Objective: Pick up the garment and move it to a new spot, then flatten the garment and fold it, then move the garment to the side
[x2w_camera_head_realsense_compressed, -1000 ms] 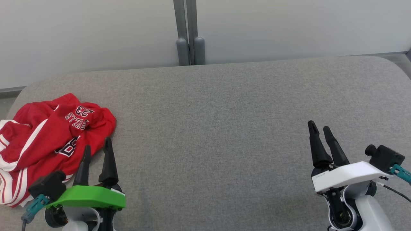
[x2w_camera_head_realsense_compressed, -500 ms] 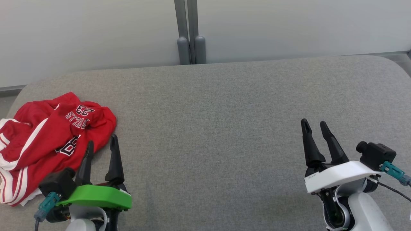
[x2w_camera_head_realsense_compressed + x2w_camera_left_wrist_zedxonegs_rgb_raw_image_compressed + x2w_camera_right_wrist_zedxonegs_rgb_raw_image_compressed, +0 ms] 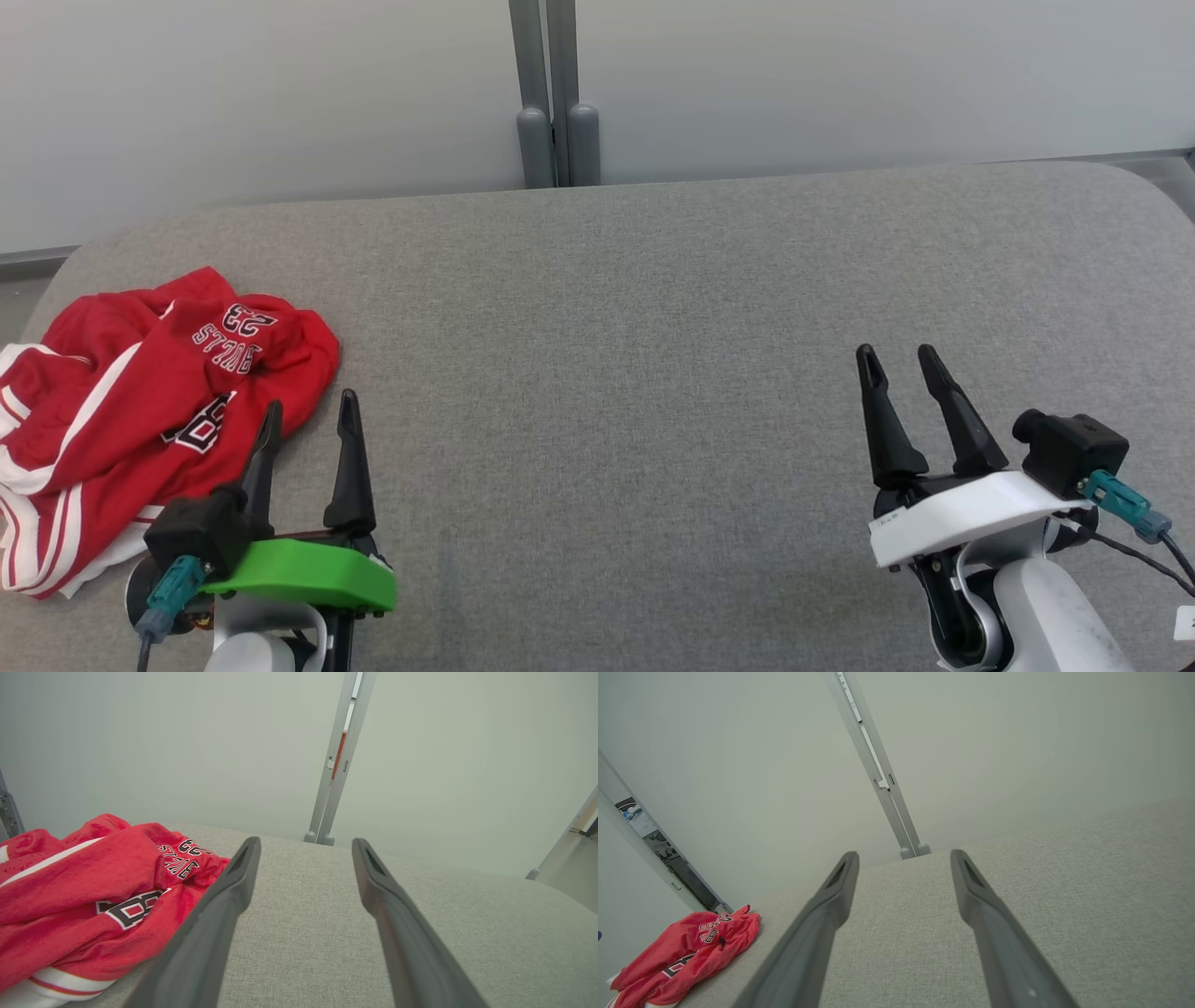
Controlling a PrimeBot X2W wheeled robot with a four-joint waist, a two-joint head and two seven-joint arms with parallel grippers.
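Both arms are easing inward: left gripper (image 3: 311,403) slides right beside the crumpled red jersey (image 3: 121,411) at the grey surface's (image 3: 607,373) left end, right gripper (image 3: 897,353) edges left. Both sets of jaws spread, empty. Pickup not started.

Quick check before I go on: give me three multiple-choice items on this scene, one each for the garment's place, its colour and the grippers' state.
1. Where does the garment lie?
A. On the left end of the grey surface
B. Under the right gripper
C. In the centre

2. What is its main colour?
A. Blue
B. Red
C. Green

3. How do the grippers stand?
A. Both shut on cloth
B. Left gripper lifting the garment
C. Both open, holding nothing

Answers:
1 A: it is bunched at the left end, by the left gripper.
2 B: the cloth is red with white stripes.
3 C: grey surface shows between each pair of fingers.
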